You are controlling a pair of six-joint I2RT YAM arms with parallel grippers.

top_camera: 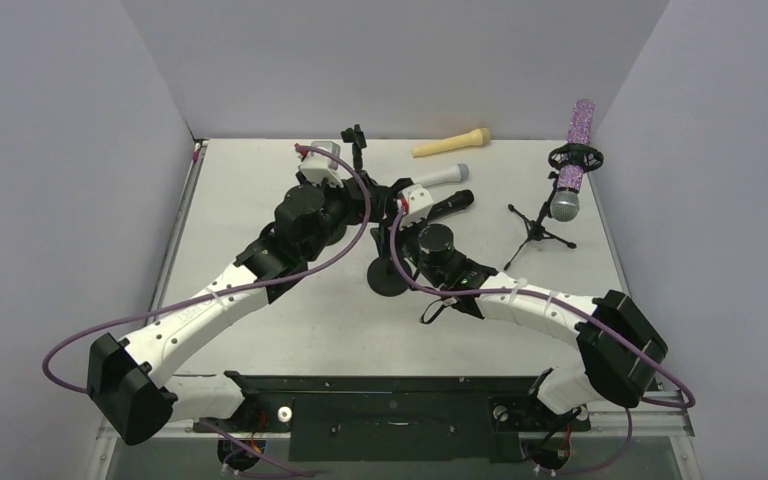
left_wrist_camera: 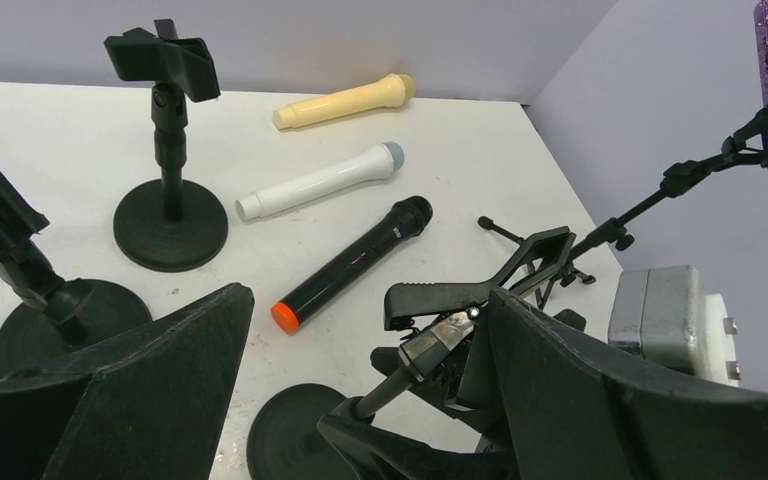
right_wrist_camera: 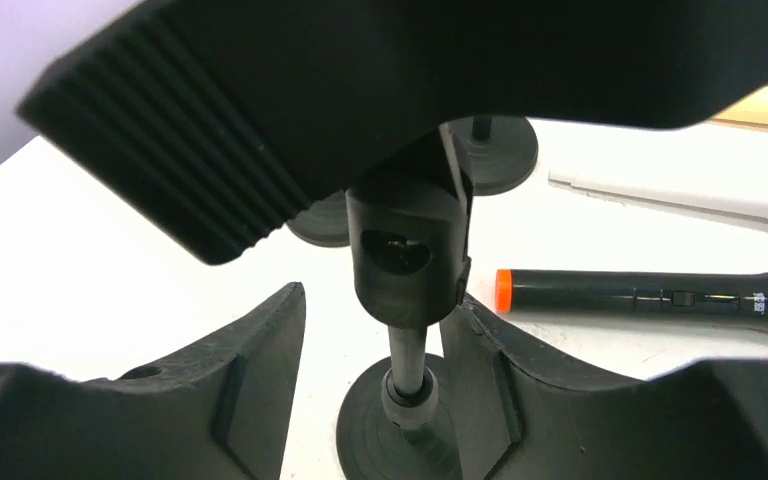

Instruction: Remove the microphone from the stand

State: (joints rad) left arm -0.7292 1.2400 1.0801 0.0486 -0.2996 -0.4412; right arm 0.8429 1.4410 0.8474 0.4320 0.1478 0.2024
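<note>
A white counter (top_camera: 250, 190) is seen, and both pairs of fingers are found over its middle. The left fingers (top_camera: 360, 203) are held wide apart and nothing is gripped by them. The right fingers (top_camera: 401, 222) are also apart. They are placed around the neck of a black stand (right_wrist_camera: 407, 250), which seems to be touched on one side only. The round base of this stand is set on the counter below the right fingers. Two more stands (left_wrist_camera: 170, 205) are found beyond the left fingers, to their left. Well to the right of the right fingers, a purple mic (top_camera: 577, 150) is kept in the clip of a tripod (top_camera: 538, 228). Just beyond both pairs of fingers, a black mic (left_wrist_camera: 350, 265) is laid flat on the counter, apart from every stand. Beside it a white mic (left_wrist_camera: 315, 185) is laid, and further away a yellow mic (left_wrist_camera: 345, 100).
</note>
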